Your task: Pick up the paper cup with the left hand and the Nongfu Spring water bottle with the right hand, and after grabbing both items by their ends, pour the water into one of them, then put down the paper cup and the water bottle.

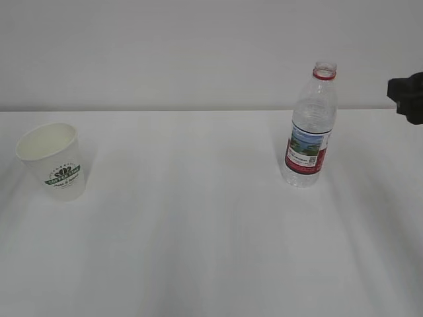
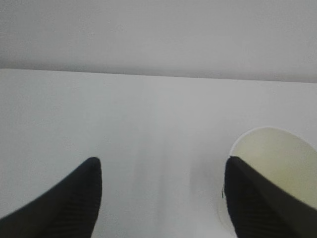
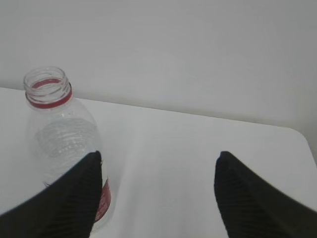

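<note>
The paper cup (image 1: 53,162) stands upright at the left of the white table, its green logo facing the camera. In the left wrist view the cup (image 2: 282,163) shows its cream inside behind the right fingertip of my left gripper (image 2: 161,166), which is open with only bare table between the fingers. The Nongfu Spring water bottle (image 1: 310,129) stands upright and uncapped at the right. In the right wrist view the bottle (image 3: 59,134) is behind the left fingertip of my right gripper (image 3: 158,158), also open and empty. Part of the right hand (image 1: 408,96) shows at the exterior view's right edge.
The white table (image 1: 198,231) meets a plain pale wall at the back. Its far right corner (image 3: 297,136) shows in the right wrist view. No other objects are in view.
</note>
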Motion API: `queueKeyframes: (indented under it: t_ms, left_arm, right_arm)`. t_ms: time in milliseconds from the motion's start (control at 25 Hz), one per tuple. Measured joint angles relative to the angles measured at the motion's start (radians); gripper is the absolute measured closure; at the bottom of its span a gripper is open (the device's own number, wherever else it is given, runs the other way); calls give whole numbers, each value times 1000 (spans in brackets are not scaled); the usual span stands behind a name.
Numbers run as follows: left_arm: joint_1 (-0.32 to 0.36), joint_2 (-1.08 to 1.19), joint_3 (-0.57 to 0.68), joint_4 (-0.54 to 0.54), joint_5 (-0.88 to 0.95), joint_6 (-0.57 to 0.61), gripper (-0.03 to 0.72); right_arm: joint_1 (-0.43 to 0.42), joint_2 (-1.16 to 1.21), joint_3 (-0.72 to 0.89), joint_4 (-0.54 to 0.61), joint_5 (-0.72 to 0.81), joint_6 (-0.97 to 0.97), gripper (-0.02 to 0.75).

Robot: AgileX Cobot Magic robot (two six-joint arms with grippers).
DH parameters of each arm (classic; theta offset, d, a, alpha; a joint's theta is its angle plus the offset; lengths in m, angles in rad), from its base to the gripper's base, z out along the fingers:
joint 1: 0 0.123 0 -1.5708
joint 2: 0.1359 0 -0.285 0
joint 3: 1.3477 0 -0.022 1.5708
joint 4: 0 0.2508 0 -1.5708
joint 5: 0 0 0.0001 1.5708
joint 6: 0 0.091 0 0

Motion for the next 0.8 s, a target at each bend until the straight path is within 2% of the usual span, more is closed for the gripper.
queueKeyframes:
  t_ms: [160,480,800]
  left_arm:
    - [-14,26,25,-6,-60,0,126]
    - [-114,32,195,-47,-282,0,126]
    - [-159,83,253,-86,-348,0,127]
  right_arm:
    - [0,13,0,0,-16,0,204]
    - [0,14,155,0,-272,7,204]
    - [0,14,296,0,-438,71,204]
